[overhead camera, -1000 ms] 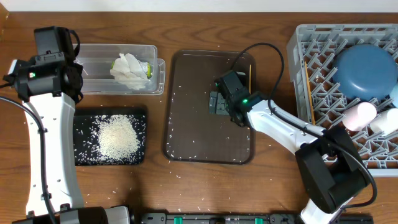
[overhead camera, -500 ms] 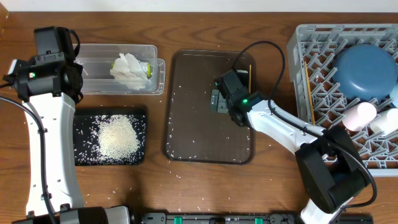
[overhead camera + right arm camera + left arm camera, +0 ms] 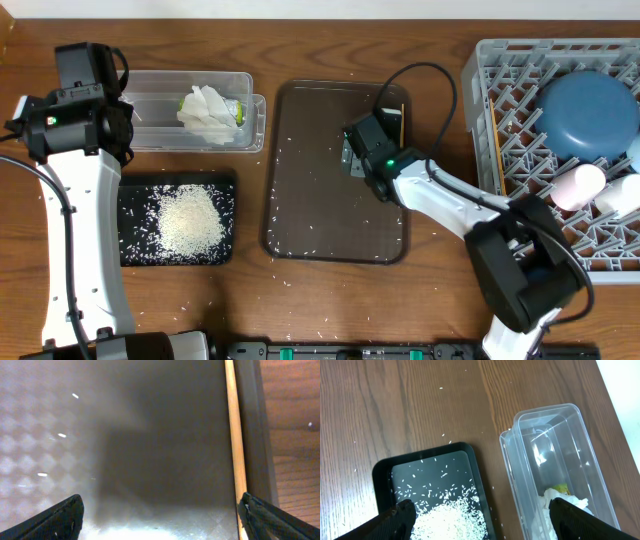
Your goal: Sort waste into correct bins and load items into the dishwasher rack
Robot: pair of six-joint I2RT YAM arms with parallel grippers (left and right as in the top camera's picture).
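**While both jaws gape empty, a chopstick lies at the tray's rim**

Over the far right part of the brown tray point(image 3: 300, 200), the right jaws hang spread wide with nothing between them. A chopstick point(image 3: 234, 435) runs ahead from the right-hand finger's tip. It lies flat on the tray floor, right beside the raised right rim, and bare tabletop point(image 3: 440, 290) begins just beyond that rim. Ahead and to the left of these jaws the tray floor is open, dotted with a few stray grains point(image 3: 75, 395). The arm's cable point(image 3: 426, 70) loops above the tray's far right corner. Further right stands the rack point(image 3: 520, 60), holding a second chopstick point(image 3: 497, 150) at its left side, the dark-blue dish point(image 3: 590, 110), the pink cup point(image 3: 578, 187) and the white cup point(image 3: 625, 195).

The left jaws, equally wide and empty, hang above the tabletop. Beneath the left finger sits the black tray point(image 3: 382, 475) with the rice point(image 3: 450, 520). Beneath the right finger is the clear tub point(image 3: 560, 435) with the tissue point(image 3: 567, 504) and wrapper point(image 3: 561, 489). A narrow strip of wood separates tray and tub.
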